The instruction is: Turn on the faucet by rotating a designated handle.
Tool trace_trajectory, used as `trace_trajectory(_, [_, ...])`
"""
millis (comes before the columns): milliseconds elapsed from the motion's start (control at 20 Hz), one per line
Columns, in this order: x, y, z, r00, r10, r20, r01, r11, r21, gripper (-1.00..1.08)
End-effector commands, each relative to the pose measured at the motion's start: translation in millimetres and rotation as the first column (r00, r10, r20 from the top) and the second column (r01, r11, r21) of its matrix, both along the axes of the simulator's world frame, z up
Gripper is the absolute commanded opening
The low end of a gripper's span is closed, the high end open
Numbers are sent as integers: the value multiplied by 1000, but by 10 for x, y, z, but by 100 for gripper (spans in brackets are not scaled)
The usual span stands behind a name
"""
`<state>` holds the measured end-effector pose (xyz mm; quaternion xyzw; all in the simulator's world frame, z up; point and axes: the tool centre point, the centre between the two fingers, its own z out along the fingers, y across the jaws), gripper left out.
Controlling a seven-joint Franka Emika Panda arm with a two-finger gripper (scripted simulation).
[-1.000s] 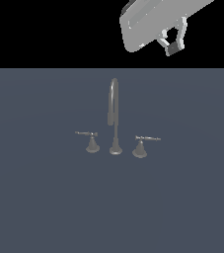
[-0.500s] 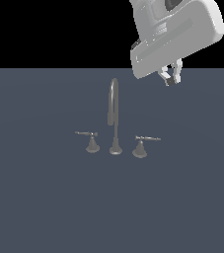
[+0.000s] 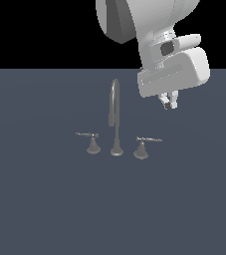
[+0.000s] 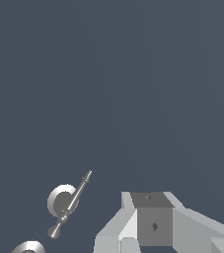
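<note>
Overhead, the end effector (image 3: 169, 102) hangs above the handle (image 3: 143, 146).

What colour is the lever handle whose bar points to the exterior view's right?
Grey metal, the small lever handle; clearest in the wrist view.

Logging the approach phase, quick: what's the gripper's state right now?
Gripper: holding nothing, hanging in the air above the handle and clear of the faucet; whether open or shut cannot be told.

Simulated scene, no real room: flat featureless slate-blue floor (image 3: 45, 209), plain black backdrop (image 3: 35, 30), untextured grey faucet (image 3: 115, 119) standing alone, blocky white robot arm (image 3: 154, 40).
</note>
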<state>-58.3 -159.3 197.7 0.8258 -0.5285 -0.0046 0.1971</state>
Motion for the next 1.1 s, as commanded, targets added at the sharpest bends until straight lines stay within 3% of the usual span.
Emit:
trace_trajectory(0, [49, -16, -160, 999, -42, 22, 42, 999, 7, -100])
trace_trajectory(550, [249, 0, -783, 963, -241, 124, 231, 969, 91, -100])
trace_trajectory(1050, [437, 84, -1175, 877, -440, 194, 398, 890, 221, -100])
